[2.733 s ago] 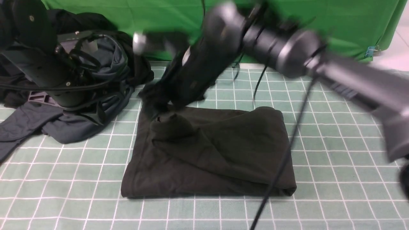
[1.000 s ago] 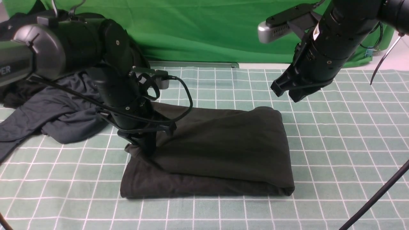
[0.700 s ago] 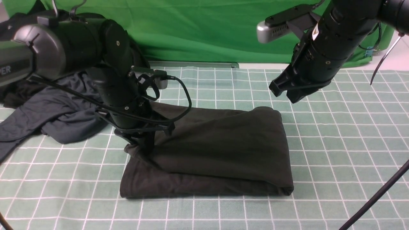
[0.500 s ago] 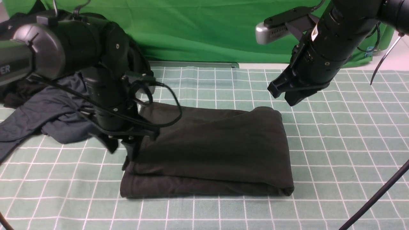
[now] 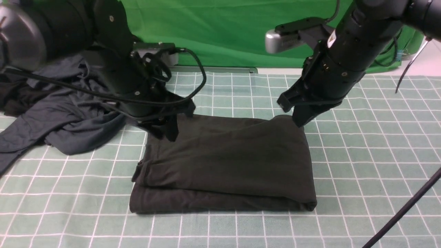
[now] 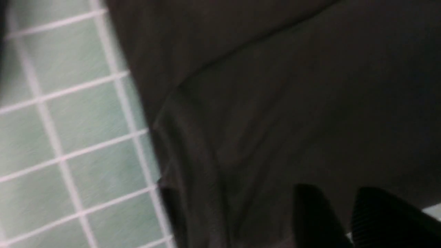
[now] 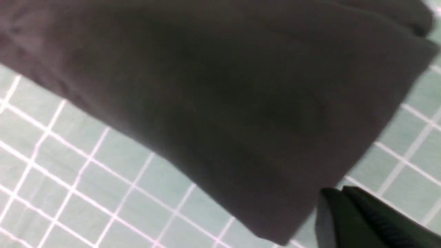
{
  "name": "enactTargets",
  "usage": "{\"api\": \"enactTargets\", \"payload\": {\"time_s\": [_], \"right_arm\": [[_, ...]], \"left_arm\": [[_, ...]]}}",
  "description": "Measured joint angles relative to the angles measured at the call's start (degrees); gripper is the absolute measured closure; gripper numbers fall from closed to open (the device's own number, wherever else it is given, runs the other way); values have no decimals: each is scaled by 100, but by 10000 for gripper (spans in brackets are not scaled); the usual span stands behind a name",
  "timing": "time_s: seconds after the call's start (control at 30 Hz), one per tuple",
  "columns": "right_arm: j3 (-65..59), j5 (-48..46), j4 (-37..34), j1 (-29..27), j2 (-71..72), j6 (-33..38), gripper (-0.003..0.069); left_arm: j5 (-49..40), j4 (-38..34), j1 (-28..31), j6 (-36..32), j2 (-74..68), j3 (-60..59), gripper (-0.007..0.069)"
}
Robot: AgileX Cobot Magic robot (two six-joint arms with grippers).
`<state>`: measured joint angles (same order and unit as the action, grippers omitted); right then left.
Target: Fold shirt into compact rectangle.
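The shirt [image 5: 224,162] lies folded into a dark brownish-black rectangle in the middle of the mat, its top layer flat. No print or label shows. My left gripper [image 5: 168,131] hangs over the shirt's far left corner. In the left wrist view its fingers [image 6: 336,193] stand a little apart over the cloth [image 6: 275,103] with nothing between them. My right gripper [image 5: 298,120] points down at the shirt's far right corner. Its fingers [image 7: 336,191] are pressed together just beside the cloth's edge [image 7: 224,86], holding nothing.
A slate blue-grey garment [image 5: 69,117] lies crumpled at the left, with black garments [image 5: 13,100] behind it. The green gridded mat [image 5: 361,165] covers the table, and a green backdrop [image 5: 234,31] closes the far side. A black cable [image 5: 403,210] crosses the lower right corner.
My left gripper let go of the top layer's left edge and rose toward the far left corner. The layer settled flat. My right arm came down and left to the far right corner.
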<state>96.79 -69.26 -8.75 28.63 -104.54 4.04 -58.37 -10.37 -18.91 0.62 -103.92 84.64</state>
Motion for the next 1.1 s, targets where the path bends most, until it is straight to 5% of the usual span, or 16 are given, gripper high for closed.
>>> {"api": "enactTargets", "payload": {"time_s": [0.13, 0.47, 0.93, 1.1], "right_arm": [[-475, 206, -69, 99, -188, 1, 662], [-2704, 1699, -77, 93, -266, -21, 662], [-2796, 1751, -171, -912, 946, -239, 655], [-2796, 1935, -390, -1002, 688, -81, 502]], "left_arm": [[-101, -21, 0, -62, -378, -155, 620], [627, 10, 18, 170, -433, -1405, 631], [534, 217, 28, 240, 1345, -1311, 630], [630, 161, 28, 240, 2163, -1745, 630]]}}
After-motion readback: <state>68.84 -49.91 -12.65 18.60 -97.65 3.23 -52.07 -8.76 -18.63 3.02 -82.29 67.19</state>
